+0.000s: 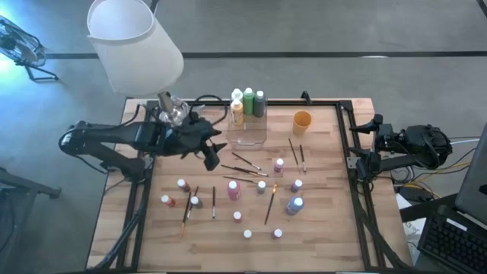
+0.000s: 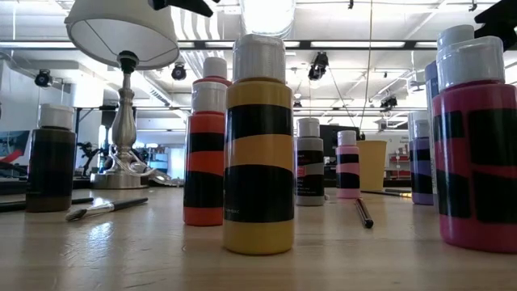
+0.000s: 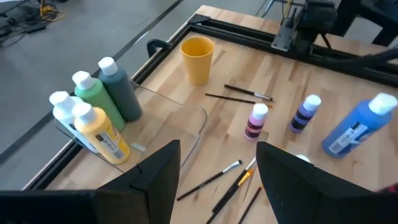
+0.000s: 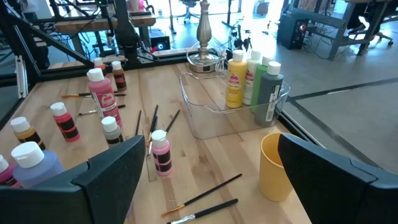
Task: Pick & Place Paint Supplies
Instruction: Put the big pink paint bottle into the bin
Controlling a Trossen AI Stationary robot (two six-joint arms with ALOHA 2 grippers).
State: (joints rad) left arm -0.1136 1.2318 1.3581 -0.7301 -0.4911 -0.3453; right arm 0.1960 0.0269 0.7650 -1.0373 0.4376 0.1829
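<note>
Wooden tabletop, black rail frame. Clear plastic box already holds yellow, white, green, dark-green bottles, apparently drop-off point. Left gripper hovers just beside box, jaws apart, empty. Loose bottles and dark-handled brushes scattered near box; crossed brushes crowd picks. Orange cup beside box. Right gripper waits at tabletop edge, jaws apart.

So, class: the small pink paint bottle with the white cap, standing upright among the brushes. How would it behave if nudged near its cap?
The small pink paint bottle stands tall on a narrow base, so it would probably tip. Round, it may then roll on the smooth wooden table. It looks rigid and likely light.
</note>
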